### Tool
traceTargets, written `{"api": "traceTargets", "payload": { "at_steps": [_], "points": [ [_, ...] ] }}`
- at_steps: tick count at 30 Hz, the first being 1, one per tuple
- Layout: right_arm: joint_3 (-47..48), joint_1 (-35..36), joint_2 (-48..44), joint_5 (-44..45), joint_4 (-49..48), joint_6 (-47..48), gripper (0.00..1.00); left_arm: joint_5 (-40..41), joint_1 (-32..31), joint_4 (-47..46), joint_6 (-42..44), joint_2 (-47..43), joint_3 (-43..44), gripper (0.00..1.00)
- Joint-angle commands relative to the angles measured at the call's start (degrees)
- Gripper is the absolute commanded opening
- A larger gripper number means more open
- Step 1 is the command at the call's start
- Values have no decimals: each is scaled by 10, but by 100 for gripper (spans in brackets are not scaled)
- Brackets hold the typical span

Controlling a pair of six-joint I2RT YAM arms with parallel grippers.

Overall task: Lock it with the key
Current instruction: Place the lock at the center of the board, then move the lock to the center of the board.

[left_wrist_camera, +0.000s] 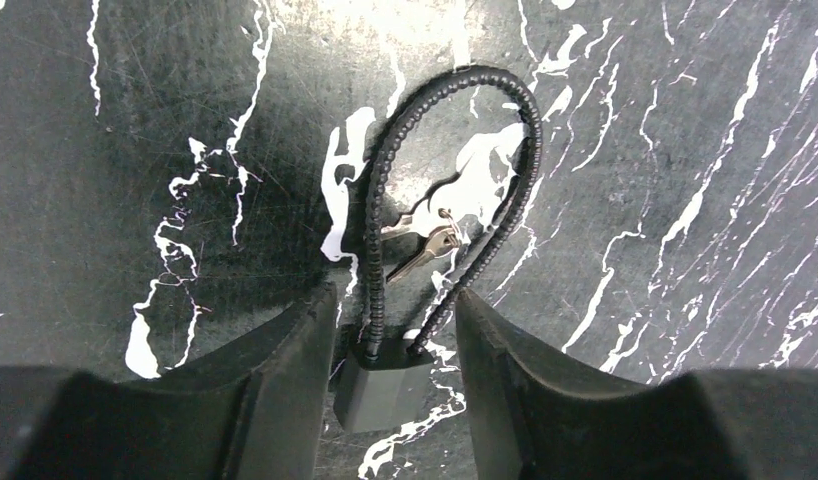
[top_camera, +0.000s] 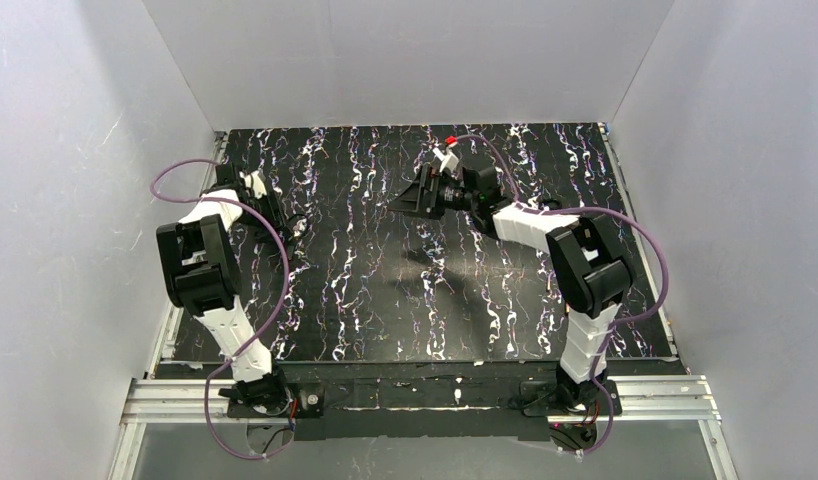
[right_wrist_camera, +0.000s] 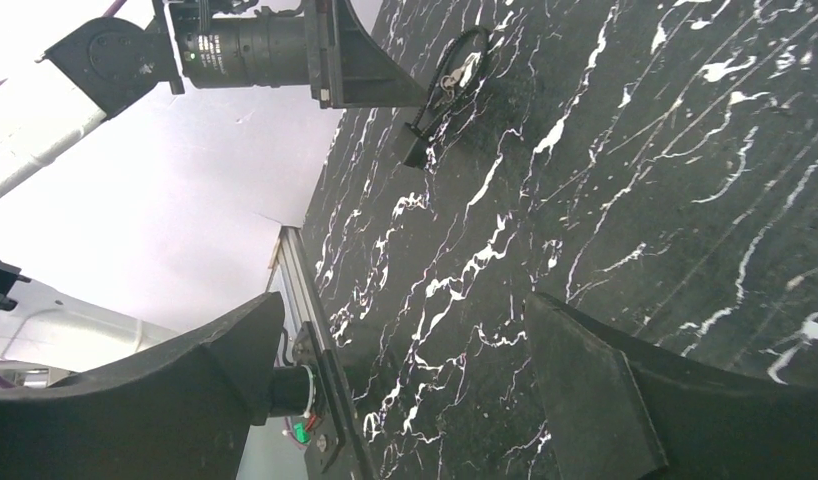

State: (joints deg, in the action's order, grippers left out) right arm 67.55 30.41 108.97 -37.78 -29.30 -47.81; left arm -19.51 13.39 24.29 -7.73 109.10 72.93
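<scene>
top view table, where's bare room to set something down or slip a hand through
Free: the middle and near strip of the table, between the left arm and right arm. Crowded: the left side, where the left pincer straddles the black cable lock, keys inside its loop. The right pincer hangs open above the far centre.

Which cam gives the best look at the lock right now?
Left wrist: the lock sits close up inside the open left gripper, with the keys inside its cable loop. Right wrist shows it small and distant; top external shows barely a speck beside that gripper.
</scene>
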Motion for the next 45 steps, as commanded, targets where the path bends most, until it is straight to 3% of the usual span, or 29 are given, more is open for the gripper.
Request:
{"api": "traceTargets", "payload": {
  "at_steps": [1, 5, 10, 11, 14, 17, 19, 23, 26, 29, 31, 36, 39, 45],
  "points": [
    [10, -32, -57, -20, 26, 45, 98, -26, 2, 17, -5, -51, 25, 49],
    [20, -78, -99, -33, 128, 142, 98, -61, 1, 28, 0, -105, 44, 60],
    [58, -158, -146, -55, 308, 281, 98, -124, -16, 52, 62, -168, 65, 96],
    [62, -186, -155, -59, 334, 301, 98, -126, -22, 57, 72, -179, 67, 98],
    [86, -254, -176, -72, 422, 383, 98, -147, -38, 68, 115, -215, 61, 98],
    [151, -314, -160, -37, 598, 522, 99, -145, -63, 91, 147, -240, 58, 98],
    [172, -356, -146, -15, 653, 539, 98, -144, -77, 93, 149, -262, 46, 98],
    [148, -407, -143, 60, 663, 484, 98, -149, -95, 66, 126, -296, 16, 98],
    [138, -410, -128, 144, 670, 395, 98, -160, -95, 48, 99, -311, 0, 98],
    [146, -411, -102, 181, 701, 376, 98, -165, -96, 38, 89, -325, -9, 98],
    [149, -410, -91, 167, 731, 420, 98, -164, -96, 38, 90, -333, -12, 98],
    [144, -415, -107, 130, 840, 639, 93, -159, -96, 38, 99, -355, -29, 98],
    [128, -426, -135, 174, 894, 728, 91, -162, -96, 38, 97, -364, -29, 98],
    [0, -436, -191, 305, 904, 771, 95, -174, -96, 35, 85, -371, -24, 98]
  ]
}}
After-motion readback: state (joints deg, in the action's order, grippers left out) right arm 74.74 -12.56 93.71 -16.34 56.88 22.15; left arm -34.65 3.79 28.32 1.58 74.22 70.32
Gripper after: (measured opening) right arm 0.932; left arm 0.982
